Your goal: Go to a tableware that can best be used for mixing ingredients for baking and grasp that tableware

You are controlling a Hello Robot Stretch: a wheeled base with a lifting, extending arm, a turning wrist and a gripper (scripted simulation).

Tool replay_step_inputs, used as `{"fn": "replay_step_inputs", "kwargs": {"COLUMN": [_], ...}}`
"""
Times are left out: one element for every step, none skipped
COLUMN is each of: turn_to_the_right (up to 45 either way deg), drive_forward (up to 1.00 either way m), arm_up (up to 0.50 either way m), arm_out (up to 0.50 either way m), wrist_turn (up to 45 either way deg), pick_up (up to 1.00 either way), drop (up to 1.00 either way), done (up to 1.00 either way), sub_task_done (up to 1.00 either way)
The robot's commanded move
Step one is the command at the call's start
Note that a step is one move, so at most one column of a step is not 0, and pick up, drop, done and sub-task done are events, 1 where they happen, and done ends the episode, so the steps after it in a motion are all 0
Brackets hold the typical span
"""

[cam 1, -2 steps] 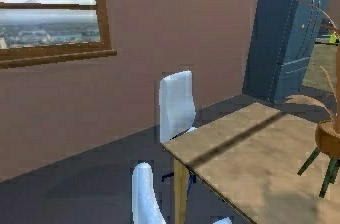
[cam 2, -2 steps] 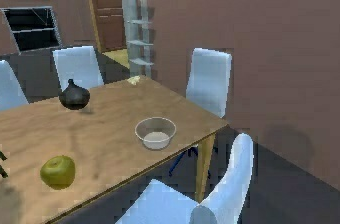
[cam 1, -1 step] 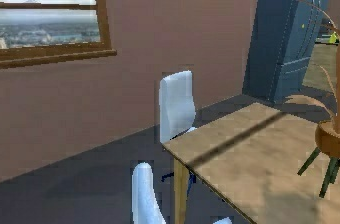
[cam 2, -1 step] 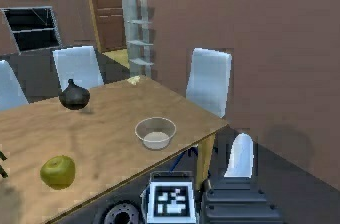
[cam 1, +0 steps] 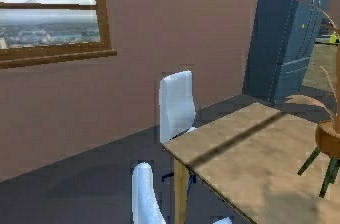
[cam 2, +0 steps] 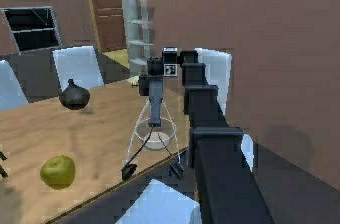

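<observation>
1. My arm (cam 2: 213,150) comes up from the arm side view's bottom edge as a dark square bar. At its far end my end effector (cam 2: 155,115) hangs over the wooden tabletop (cam 2: 98,140).
2. I cannot tell how my end effector's fingers are set. I also cannot tell whether it holds anything, because something lies on the tabletop right at the fingertips.
3. That thing is a pale, shallow bowl (cam 2: 156,139). It sits near the tabletop's edge closest to my arm, toward the corner at the arm side view's right. I cannot tell whether my fingertips touch it or hang above it.
4. A green apple (cam 2: 58,171) lies on the tabletop well apart from the bowl, toward the arm side view's left. It is nearer the near edge than the far one.
5. A dark round vase (cam 2: 75,95) with a narrow neck stands upright near the tabletop's far edge.
6. A brown plant pot (cam 1: 338,138) on thin green legs stands on the tabletop by the forward view's right edge.
7. A white chair (cam 2: 78,65) stands along the far edge. A second white chair (cam 2: 215,65) stands past the tabletop's end beside my arm. A third white chair (cam 2: 163,208) sits at the near edge.
8. In the forward view, a wood-framed window (cam 1: 38,30) is set in the brown wall (cam 1: 68,110), and a tall blue cabinet (cam 1: 283,50) stands beyond the tabletop's far corner.
</observation>
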Motion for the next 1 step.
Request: {"fn": "replay_step_inputs", "kwargs": {"turn_to_the_right": [0.0], "drive_forward": [0.0], "arm_up": [0.0], "arm_out": [0.0], "wrist_turn": [45.0], "pick_up": [0.0], "drop": [0.0], "done": [0.0], "sub_task_done": [0.0]}}
